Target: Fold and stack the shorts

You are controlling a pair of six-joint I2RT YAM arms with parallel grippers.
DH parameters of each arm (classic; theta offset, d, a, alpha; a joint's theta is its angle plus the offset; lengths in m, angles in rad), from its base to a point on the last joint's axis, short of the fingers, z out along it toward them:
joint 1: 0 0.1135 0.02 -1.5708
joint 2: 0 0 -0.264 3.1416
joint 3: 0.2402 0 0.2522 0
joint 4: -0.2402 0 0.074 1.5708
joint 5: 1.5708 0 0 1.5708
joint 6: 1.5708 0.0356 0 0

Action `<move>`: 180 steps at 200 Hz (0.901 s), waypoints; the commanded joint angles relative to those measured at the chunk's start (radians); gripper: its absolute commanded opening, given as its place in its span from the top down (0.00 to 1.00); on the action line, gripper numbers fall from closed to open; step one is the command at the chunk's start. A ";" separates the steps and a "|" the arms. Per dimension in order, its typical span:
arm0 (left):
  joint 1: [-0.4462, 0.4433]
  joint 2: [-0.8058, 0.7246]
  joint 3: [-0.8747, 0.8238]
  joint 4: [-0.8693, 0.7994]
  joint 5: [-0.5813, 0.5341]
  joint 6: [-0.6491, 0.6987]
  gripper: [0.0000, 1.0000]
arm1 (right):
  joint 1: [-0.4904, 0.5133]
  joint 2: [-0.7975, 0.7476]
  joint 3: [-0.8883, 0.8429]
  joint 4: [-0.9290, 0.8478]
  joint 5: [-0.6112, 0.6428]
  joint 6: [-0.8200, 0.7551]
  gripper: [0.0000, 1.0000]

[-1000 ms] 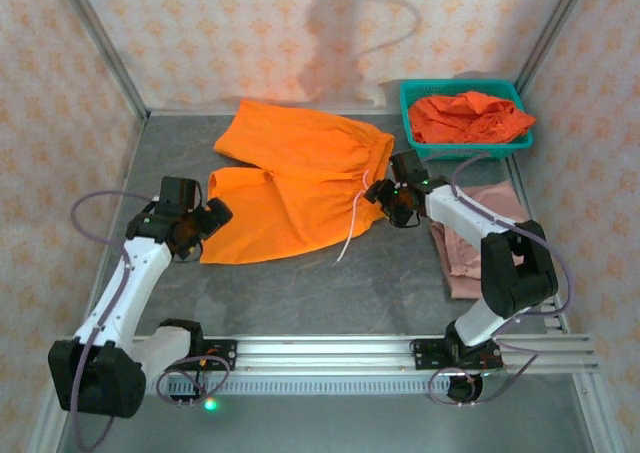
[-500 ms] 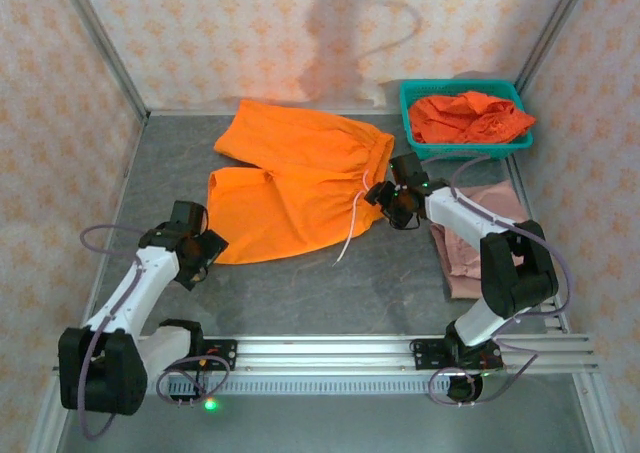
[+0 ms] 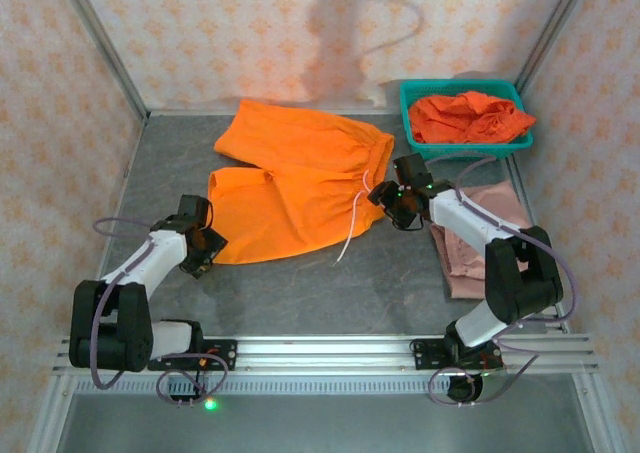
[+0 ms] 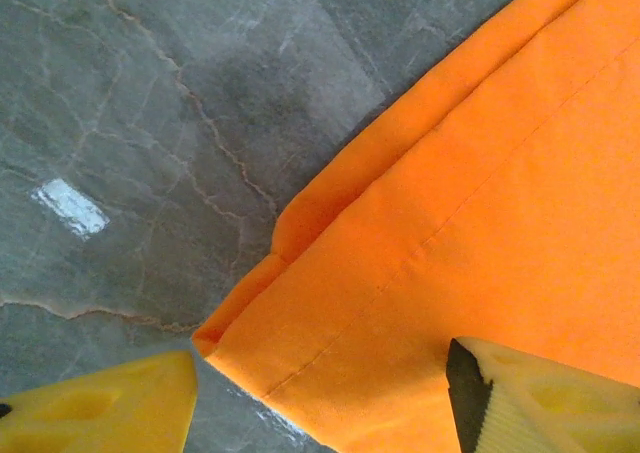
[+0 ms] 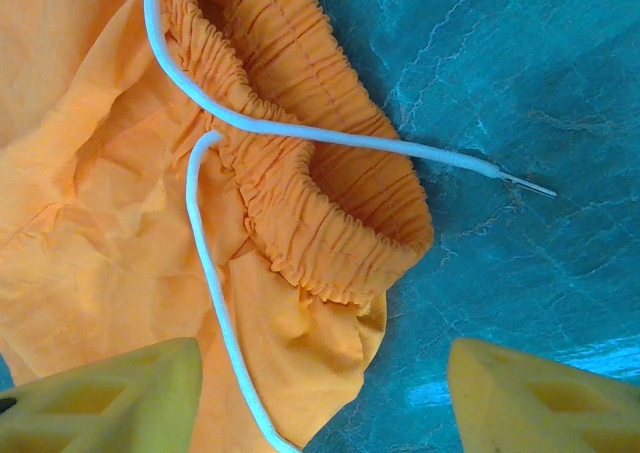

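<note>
A pair of bright orange shorts lies spread flat on the grey table, waistband to the right, with a pale drawstring trailing from it. My left gripper is at the near leg's lower-left hem corner. It stands open, with the corner between its yellow fingers. My right gripper is open at the near waistband corner. There it straddles cloth and drawstring. Dusty pink shorts lie folded at the right, partly under the right arm.
A teal basket at the back right holds more crumpled orange shorts. Patterned walls close in the table on three sides. A metal rail with the arm bases runs along the near edge. Bare grey table lies in front of the spread shorts.
The left gripper has dropped toward the near edge onto the hem corner, and its jaws have narrowed. The left arm has folded in. The right gripper has barely shifted.
</note>
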 commanded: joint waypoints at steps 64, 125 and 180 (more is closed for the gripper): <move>0.012 0.036 0.040 0.043 -0.069 0.037 0.77 | -0.007 -0.030 -0.024 0.001 0.010 0.026 0.36; 0.012 -0.139 0.140 -0.078 -0.021 0.023 0.97 | -0.004 -0.002 -0.103 0.127 -0.080 0.182 0.43; 0.012 -0.136 0.132 -0.076 0.004 0.027 0.98 | -0.004 0.074 -0.057 0.140 -0.080 0.180 0.45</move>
